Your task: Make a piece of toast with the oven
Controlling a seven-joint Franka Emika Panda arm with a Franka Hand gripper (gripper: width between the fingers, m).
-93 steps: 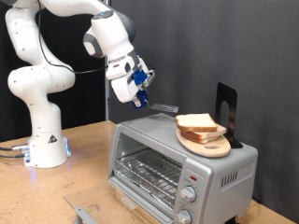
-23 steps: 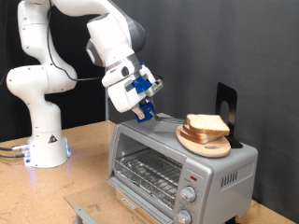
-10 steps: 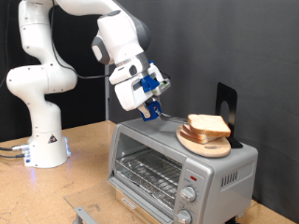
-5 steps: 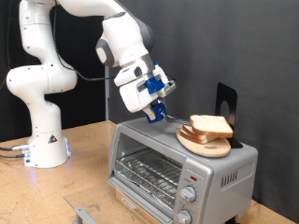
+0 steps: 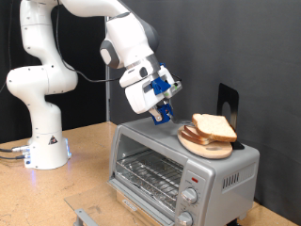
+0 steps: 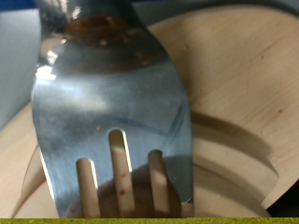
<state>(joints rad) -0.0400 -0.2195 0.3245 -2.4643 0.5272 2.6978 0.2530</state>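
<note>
We see the arm reaching over the oven [image 5: 179,168], a silver toaster oven standing on the wooden surface [image 5: 89,169] near its front edge in the exterior view. Its glass door is open, and the wire rack shows inside. Two knobs sit on the front panel at the exterior view's right.

The pincer [image 5: 162,110] hangs just above the oven's top, near the middle of the roof, tilted down towards the exterior view's right. It grips a metal spatula [image 6: 112,103]; in the wrist view the slotted blade fills much of the picture, its handle running up between the fingers. The blade's tip points at the bread and lies over the board; we cannot tell whether it touches.

The piece of toast [image 5: 215,125] lies on top of a small stack of bread slices on a round wooden board [image 5: 200,146], which rests on the right end of the oven's roof. A dark upright stand [image 5: 229,110] rises just behind the board. In the wrist view the pale bread [image 6: 234,84] and the board's rim [image 6: 224,154] show behind the blade.
</note>
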